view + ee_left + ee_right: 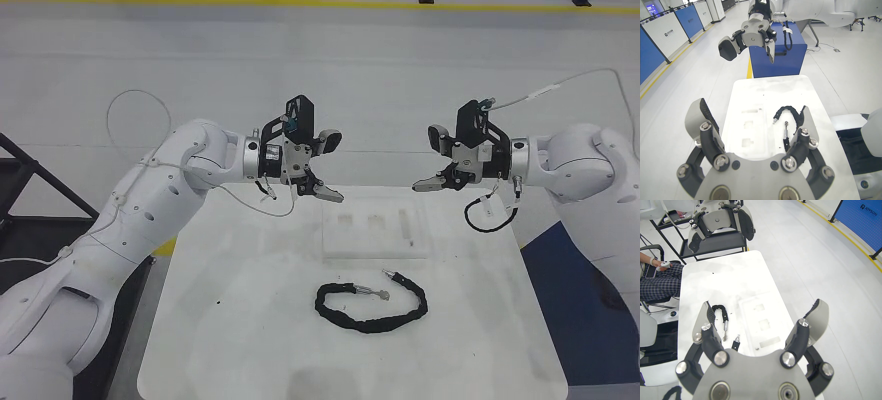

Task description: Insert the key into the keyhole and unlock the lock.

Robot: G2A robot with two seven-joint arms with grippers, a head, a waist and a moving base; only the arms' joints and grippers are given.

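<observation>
Both gape apart, left tool and right tool; left finger hides part of lock.

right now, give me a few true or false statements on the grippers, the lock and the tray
1. The left gripper and the right gripper are both open. True.
2. The left gripper holds the lock. False: the lock lies on the table, and neither gripper touches it.
3. The lock sits inside the foam tray. False: it lies on the table beside the tray.
4. The tray has three cutouts. True.
</observation>
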